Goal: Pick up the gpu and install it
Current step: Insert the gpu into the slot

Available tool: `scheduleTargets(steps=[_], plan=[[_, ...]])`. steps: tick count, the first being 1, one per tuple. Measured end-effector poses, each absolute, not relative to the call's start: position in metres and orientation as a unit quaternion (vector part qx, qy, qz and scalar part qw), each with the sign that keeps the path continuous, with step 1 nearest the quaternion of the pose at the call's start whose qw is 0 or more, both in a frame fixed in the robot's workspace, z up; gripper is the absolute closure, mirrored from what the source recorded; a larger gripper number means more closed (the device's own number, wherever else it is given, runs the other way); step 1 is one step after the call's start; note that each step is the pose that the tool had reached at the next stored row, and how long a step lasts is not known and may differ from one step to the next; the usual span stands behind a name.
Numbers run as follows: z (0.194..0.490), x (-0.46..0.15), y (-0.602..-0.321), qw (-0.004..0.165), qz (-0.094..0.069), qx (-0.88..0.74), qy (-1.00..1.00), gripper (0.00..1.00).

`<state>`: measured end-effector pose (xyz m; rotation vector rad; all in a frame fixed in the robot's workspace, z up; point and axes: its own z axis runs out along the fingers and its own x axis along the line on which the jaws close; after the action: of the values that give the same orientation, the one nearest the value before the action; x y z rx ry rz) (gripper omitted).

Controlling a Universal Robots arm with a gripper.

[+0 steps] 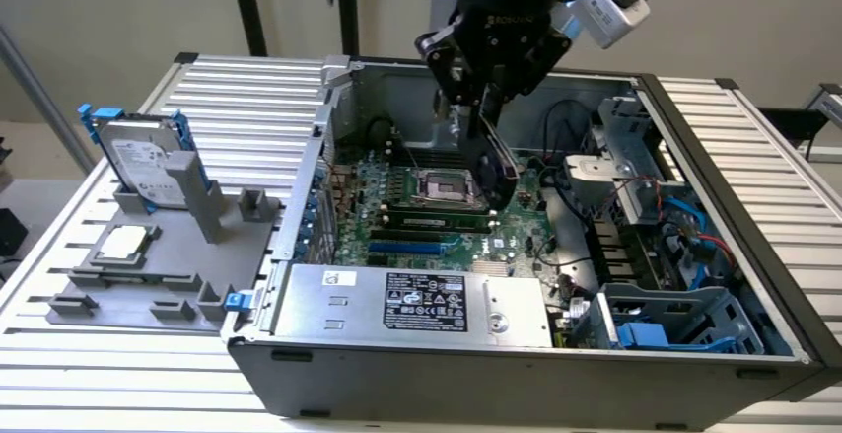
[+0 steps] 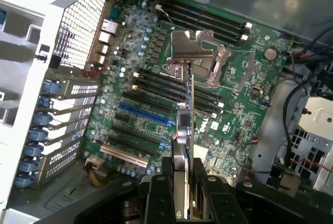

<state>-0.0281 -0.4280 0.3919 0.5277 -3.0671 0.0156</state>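
GPU (image 1: 496, 169) position: held on edge by the end effector (image 1: 484, 98), inside the open computer case (image 1: 394, 379) and above the green main board (image 1: 394, 246). The card hangs from the fingers with its long side pointing down toward the board. It sits in the half of the case nearer the far edge of the worktop (image 1: 736, 137). Whether its lower end touches the board cannot be told.

End effector state: clenched on the GPU. In the wrist view the two dark fingers (image 2: 205, 193) press against the card's flat faces, one on each side. The card runs away from them as a thin strip.

Board layout under the card, wrist view: a row of long black slots, with one blue slot (image 2: 145, 113) just beside them. Four black memory slots (image 2: 208, 18) lie farther off. Metal slot covers (image 2: 73, 114) line the case's back wall.

Case position: near the middle of the worktop, open side up. A silver power supply (image 1: 408, 300) with a black label fills the side of the case nearest the near edge.

Other parts: a grey holder (image 1: 145, 290) sits near the worktop edge on the exterior view's left. A hard drive (image 1: 138, 162) with blue side rails stands upright in it. A small square silver chip (image 1: 121, 244) lies flat on it.
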Motion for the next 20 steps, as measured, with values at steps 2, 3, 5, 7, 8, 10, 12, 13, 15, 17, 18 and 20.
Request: scheduleTargets(steps=[2, 3, 5, 7, 8, 10, 12, 13, 15, 17, 18, 20], plan=[[0.391, -0.028, -0.428, 0.015, 0.005, 0.188, -0.982, 0.74], [0.39, -0.028, -0.428, 0.015, 0.005, 0.197, -0.98, 0.74], [0.389, -0.028, -0.428, 0.014, 0.006, 0.214, -0.977, 0.74], [0.388, -0.028, -0.428, 0.014, 0.006, 0.232, -0.973, 0.74], [0.387, -0.028, -0.428, 0.014, 0.006, 0.241, -0.97, 0.74], [0.386, -0.028, -0.428, 0.014, 0.006, 0.259, -0.966, 0.74], [0.385, -0.028, -0.428, 0.014, 0.007, 0.276, -0.961, 0.74], [0.384, -0.028, -0.428, 0.014, 0.007, 0.285, -0.958, 0.74], [0.383, -0.028, -0.428, 0.014, 0.007, 0.302, -0.953, 0.74], [0.382, -0.028, -0.428, 0.014, 0.007, 0.32, -0.947, 0.74], [0.381, -0.028, -0.428, 0.014, 0.007, 0.328, -0.945, 0.74], [0.38, -0.028, -0.428, 0.013, 0.008, 0.346, -0.938, 0.74]])
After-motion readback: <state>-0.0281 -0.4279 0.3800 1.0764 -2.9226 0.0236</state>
